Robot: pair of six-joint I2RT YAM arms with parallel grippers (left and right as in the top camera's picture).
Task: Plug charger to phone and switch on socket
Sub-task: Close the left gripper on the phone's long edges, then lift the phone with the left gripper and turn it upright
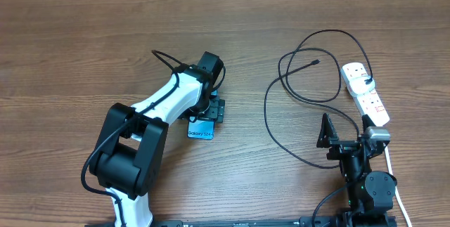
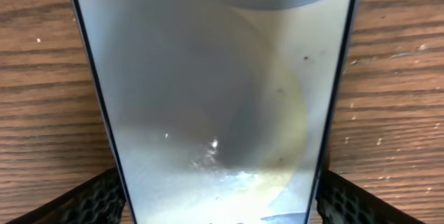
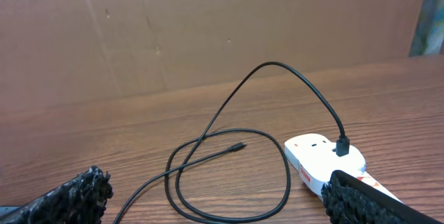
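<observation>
We see the left gripper (image 2: 220, 200) opening around the phone (image 2: 208, 99): its black, grid-textured pads (image 2: 94, 200) sit beside the two dark long edges. The phone is a slim slab with a glossy, pale grey-blue glass face carrying soft glare and a few specks. From above it lies flat on the table (image 1: 70, 44) near the middle, mostly hidden under the left arm's black wrist, with only the blue end printed "Galaxy S24+" showing.

The right gripper (image 3: 225, 197) is spread wide, its knobbly black fingers (image 3: 73, 196) at the two bottom corners of the wrist view and nothing between them. It is held up over the table's right side, well apart from the phone.

Ahead of it we find the charger (image 3: 208, 137), a thin, smooth black cable lying in loose overlapping loops on the brown wood-grain top. Its small connector tip (image 3: 239, 146) lies free on the wood. The other end arches up and drops into the rounded end of the socket (image 3: 319, 158), a long white plastic strip with red marks. A white cord (image 1: 394, 178) leaves its near end. A plain brown board (image 3: 208, 30) stands behind the table.
</observation>
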